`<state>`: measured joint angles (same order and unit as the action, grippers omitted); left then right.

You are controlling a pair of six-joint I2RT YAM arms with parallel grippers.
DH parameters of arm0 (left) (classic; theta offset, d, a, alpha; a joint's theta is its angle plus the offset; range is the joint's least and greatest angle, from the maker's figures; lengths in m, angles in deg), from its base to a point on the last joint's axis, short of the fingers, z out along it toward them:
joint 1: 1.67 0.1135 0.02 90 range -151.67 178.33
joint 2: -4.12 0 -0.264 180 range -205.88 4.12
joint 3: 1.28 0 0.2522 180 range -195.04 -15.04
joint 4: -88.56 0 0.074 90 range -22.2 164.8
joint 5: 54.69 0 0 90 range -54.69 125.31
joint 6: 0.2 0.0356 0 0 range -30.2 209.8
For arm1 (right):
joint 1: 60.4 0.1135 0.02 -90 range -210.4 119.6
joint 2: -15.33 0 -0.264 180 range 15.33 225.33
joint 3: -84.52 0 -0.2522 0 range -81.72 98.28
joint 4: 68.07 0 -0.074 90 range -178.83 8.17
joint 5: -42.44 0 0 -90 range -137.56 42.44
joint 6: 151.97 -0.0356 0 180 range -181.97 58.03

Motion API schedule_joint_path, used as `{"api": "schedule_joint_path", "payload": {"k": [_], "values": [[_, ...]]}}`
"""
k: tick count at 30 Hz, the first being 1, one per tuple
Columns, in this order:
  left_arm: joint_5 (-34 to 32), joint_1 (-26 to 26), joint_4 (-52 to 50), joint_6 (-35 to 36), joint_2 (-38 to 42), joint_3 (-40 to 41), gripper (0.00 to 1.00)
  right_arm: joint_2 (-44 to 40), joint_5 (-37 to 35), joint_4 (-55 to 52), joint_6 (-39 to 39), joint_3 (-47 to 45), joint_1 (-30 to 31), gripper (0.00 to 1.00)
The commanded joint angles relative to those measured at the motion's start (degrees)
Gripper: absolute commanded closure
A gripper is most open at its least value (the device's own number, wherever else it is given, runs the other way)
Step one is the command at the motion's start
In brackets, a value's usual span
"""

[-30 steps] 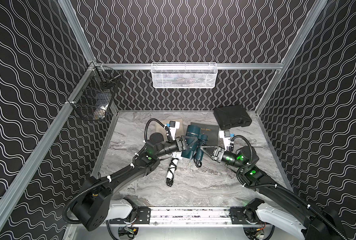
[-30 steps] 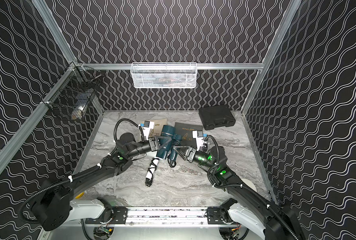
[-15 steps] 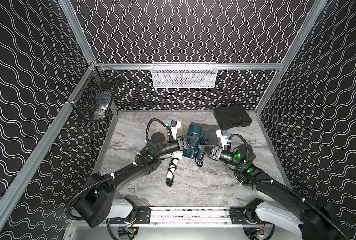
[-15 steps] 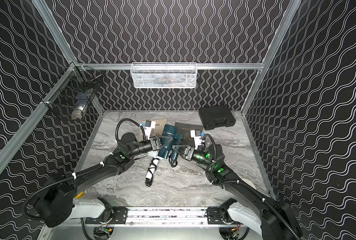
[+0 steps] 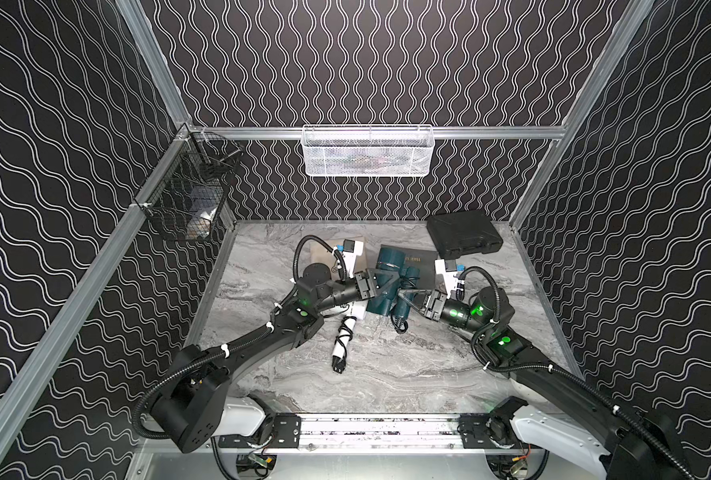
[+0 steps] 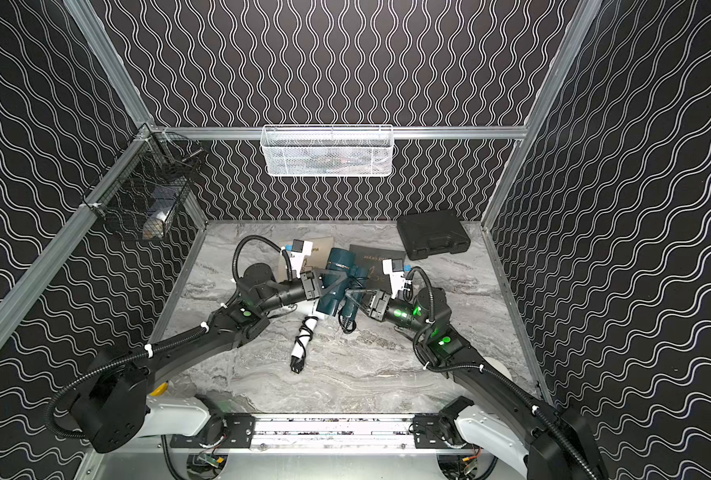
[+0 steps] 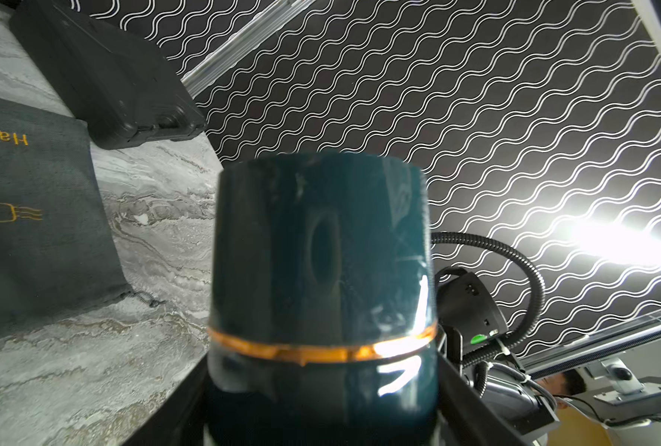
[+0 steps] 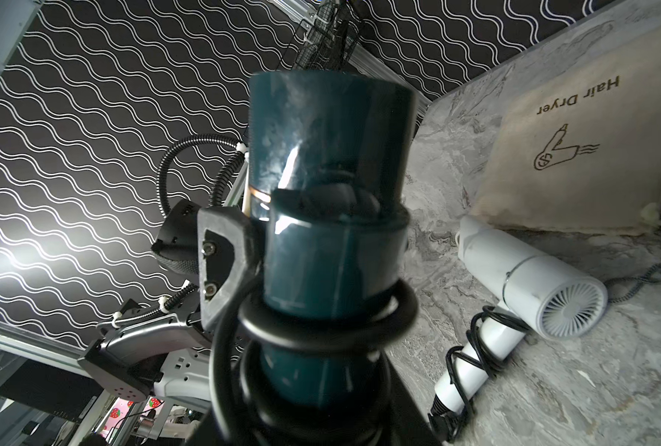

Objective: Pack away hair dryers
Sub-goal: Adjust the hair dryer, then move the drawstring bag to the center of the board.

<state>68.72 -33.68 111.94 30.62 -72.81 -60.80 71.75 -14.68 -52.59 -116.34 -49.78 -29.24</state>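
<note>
Centre of the grey marbled tabletop [image 5: 387, 374], and the dark teal plastic hair dryer [image 5: 378, 302] is caught between both arms! The left gripper [image 5: 389, 281] has its jaws spread wide and clamped across the fat barrel; the middle of the left wrist view is filled by that barrel, its nozzle end cut off below the frame. One left finger [image 8: 220, 266] sits flush against the teal shell. The right gripper [image 5: 403, 297] straddles the cord-wrapped handle, jaws partly closed, but the pads are out of frame in the wrist view and too small from above, so I can't tell if they actually press. Can't tell either whether the dryer is clear of the table.

Just beside it lies the white plastic hair dryer [image 8: 533, 285], black cord coiled round its handle, its body half hidden under the left arm in both top views. The beige cloth pouch [image 8: 576, 154] is behind it, the grey cloth pouch [image 7: 31, 216] under the teal one, and the black hard case [image 5: 464, 235] sits at the back.
</note>
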Motion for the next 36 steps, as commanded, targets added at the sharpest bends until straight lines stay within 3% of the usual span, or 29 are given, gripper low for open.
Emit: {"api": "schedule_joint_path", "payload": {"k": [1, 6, 16, 21, 25, 30, 36], "values": [[-1.6, 0.0, -8.5, 8.1, 1.5, -1.2, 0.23, -1.2, -2.5, -2.7, -1.2, 0.4, -2.2, 0.87], [-6.9, 0.0, -22.4, 17.4, 4.1, -2.7, 0.01, -3.5, -0.6, -6.2, -4.3, -1.4, -9.5, 0.94], [-10.6, 0.0, -34.6, 28.4, -1.1, -9.1, 0.01, -4.2, 4.5, -6.2, -13.5, -7.3, -21.6, 0.96], [-13.2, -0.1, -44.8, 40.0, -8.1, -15.8, 0.11, -6.2, 6.7, -12.3, -13.0, -7.9, -27.9, 0.97], [-15.9, -1.4, -53.0, 49.1, -17.2, -23.3, 0.26, -8.3, 5.1, -25.1, -6.2, -4.8, -30.3, 0.96], [-17.6, -3.5, -58.1, 53.7, -28.8, -32.2, 0.48, -10.5, 1.9, -36.7, -1.0, -2.7, -31.7, 0.97], [-24.1, -5.4, -59.5, 55.8, -39.3, -40.5, 0.49, -11.4, -2.0, -47.0, 3.7, -1.7, -32.3, 0.97]]}}
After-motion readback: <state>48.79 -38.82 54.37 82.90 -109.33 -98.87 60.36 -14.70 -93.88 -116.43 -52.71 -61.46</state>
